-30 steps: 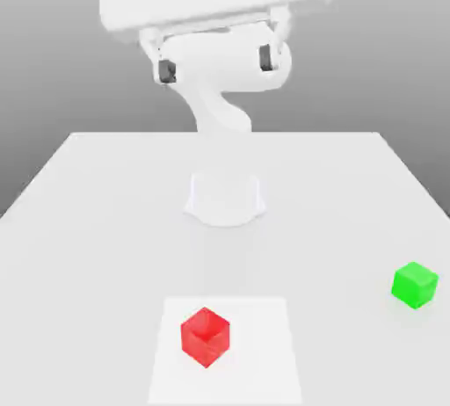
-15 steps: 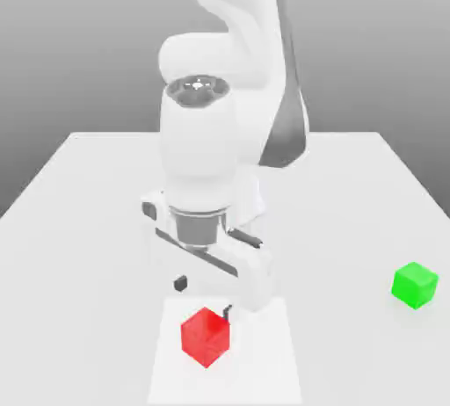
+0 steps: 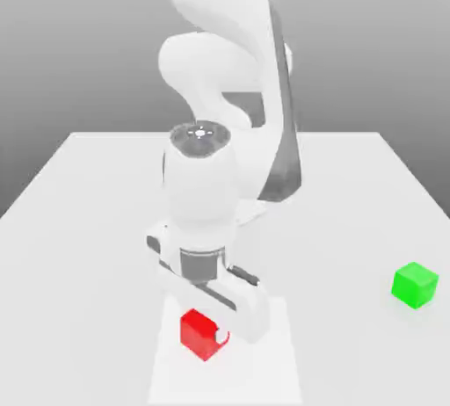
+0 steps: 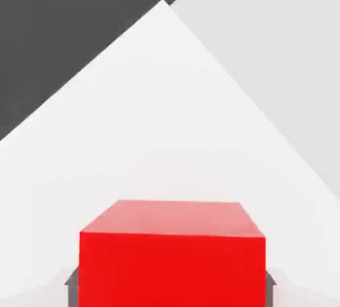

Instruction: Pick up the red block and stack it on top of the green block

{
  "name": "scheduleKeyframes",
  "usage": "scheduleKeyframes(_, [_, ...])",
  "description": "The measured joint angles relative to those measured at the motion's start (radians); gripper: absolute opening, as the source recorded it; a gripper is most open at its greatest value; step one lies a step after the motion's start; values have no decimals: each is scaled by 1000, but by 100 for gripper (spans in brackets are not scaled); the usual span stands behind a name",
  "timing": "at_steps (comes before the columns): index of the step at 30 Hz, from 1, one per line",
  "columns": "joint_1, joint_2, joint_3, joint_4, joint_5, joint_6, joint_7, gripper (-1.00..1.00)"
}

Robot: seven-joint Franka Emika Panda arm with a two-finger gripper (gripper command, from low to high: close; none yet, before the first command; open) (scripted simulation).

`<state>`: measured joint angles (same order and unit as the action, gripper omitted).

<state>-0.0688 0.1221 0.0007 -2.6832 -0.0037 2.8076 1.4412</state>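
Gripper [image 3: 207, 329] is down at the red block [image 3: 199, 334], on the table [image 3: 88, 220], near the front edge in the exterior view. Fingers sit either side of the block in the hand view, dark tips just visible at its lower corners; can't tell if they're touching it or still parted. Green block [image 3: 414, 285] sits well apart, toward the exterior view's right. Red block rests on a paler square patch [image 3: 272, 369] of the table. No readable markings, labels or text anywhere.
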Motion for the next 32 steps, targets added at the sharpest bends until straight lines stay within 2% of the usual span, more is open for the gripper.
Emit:
scheduleKeyframes(12, [306,-85,152,18,30,-104,333,-100])
scheduleKeyframes(23, [598,-120,299,45,11,-165,719,-100])
scheduleKeyframes(25, [651,-90,297,49,-17,-139,773,-100])
scheduleKeyframes(29, [655,37,247,57,-110,-25,850,-100])
scheduleKeyframes(30, [664,65,234,58,-130,0,864,100])
scheduleKeyframes(32, [664,65,234,58,-130,0,864,100])
